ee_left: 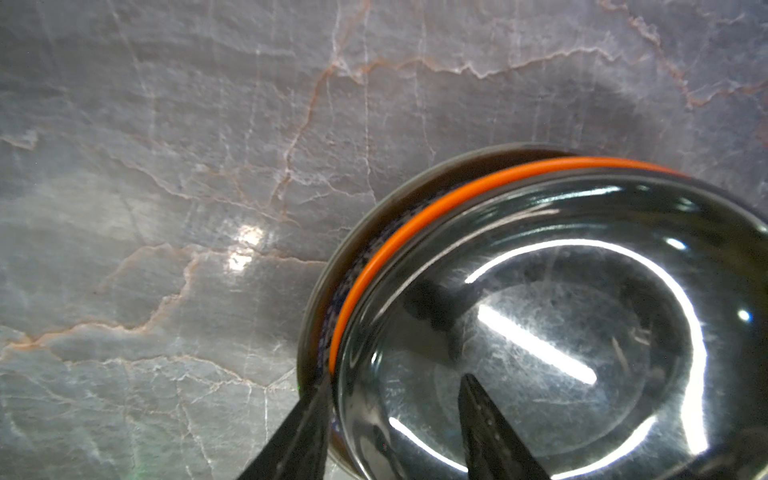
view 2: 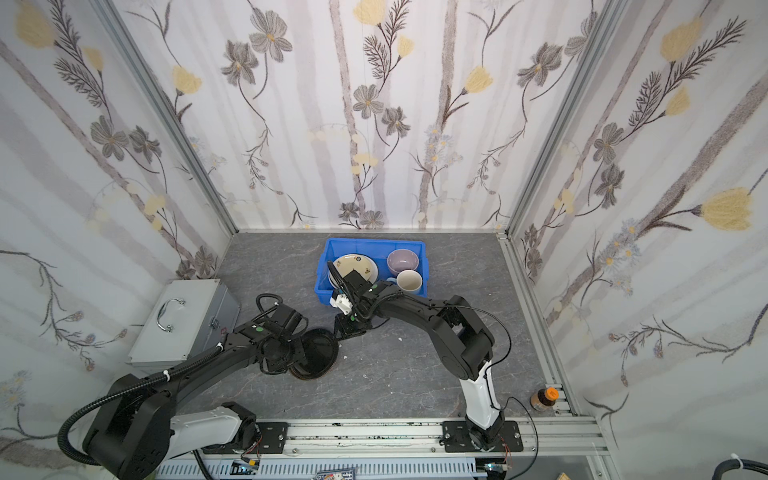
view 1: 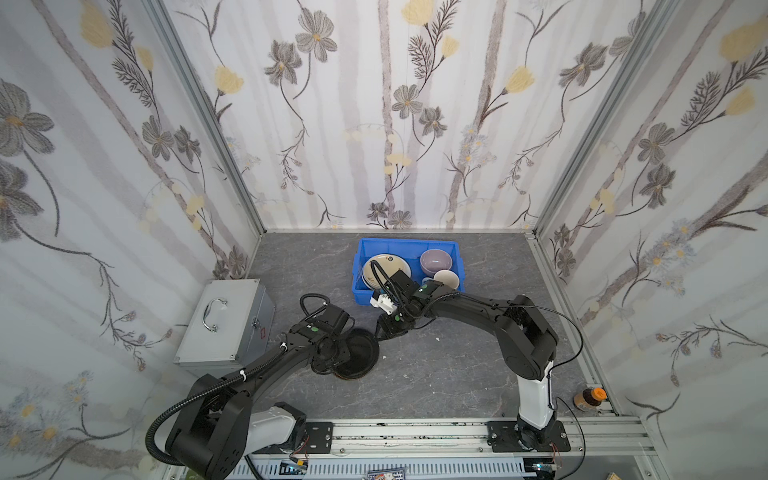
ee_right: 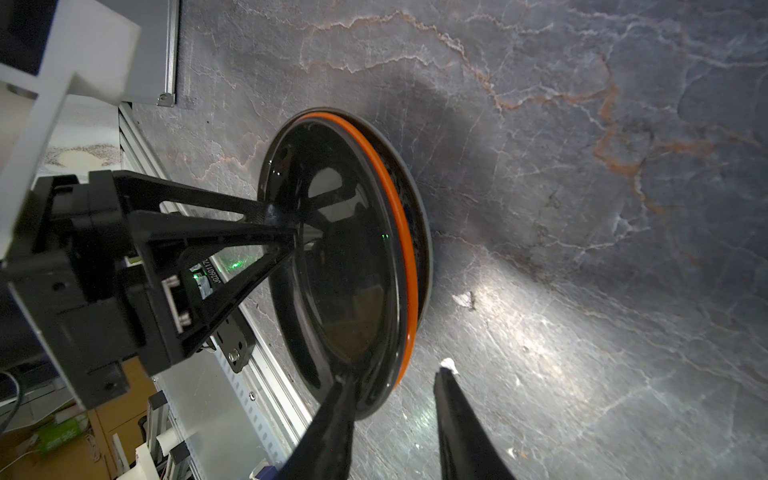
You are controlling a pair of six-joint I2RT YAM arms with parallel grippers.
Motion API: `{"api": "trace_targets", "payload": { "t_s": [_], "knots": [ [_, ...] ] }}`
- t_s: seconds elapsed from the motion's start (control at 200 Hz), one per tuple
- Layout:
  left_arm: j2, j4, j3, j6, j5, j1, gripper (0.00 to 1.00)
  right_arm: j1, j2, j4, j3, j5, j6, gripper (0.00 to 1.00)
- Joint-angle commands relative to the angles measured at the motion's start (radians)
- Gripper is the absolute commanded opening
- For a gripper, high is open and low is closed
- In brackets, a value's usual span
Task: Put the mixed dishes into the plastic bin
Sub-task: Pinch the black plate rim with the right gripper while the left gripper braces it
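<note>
Three plates (view 2: 320, 353) stacked on tabletop (view 1: 457, 365), black plate (view 1: 361, 347) topmost, apart from plastic bin (view 1: 409, 242) | my left end effector (ee_left: 397, 380) half-open astride its rim | my right end effector (ee_right: 395, 372) part-open at opposite rim

The grey marble-patterned tabletop (view 1: 457, 374) lies bare on the right and near side. A silver metal case with a handle (view 1: 241, 328) blocks the left. The black left arm (view 1: 270, 361) and black right arm (view 1: 469, 307) crowd the centre. Far centre, cream round plates (view 1: 384, 264), a lilac bowl (view 1: 435, 260) and a pale mug (view 1: 446, 279) fill the bright blue rectangular plastic bin (view 1: 409, 240).
</note>
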Motion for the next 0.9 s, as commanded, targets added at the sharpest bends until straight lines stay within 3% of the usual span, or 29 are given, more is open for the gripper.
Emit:
{"api": "trace_targets", "payload": {
  "t_s": [0.0,0.504,0.894],
  "knots": [
    [0.009,0.014,0.007,0.011,0.006,0.001,0.51,0.000,0.011,0.009,0.013,-0.017,-0.010,0.34],
    [0.020,0.028,0.018,0.009,0.013,0.001,0.51,0.008,0.036,-0.002,0.043,-0.026,-0.015,0.18],
    [0.055,0.050,0.037,0.009,0.022,0.002,0.49,0.009,0.058,-0.008,0.064,-0.068,-0.027,0.17]
  ]
}}
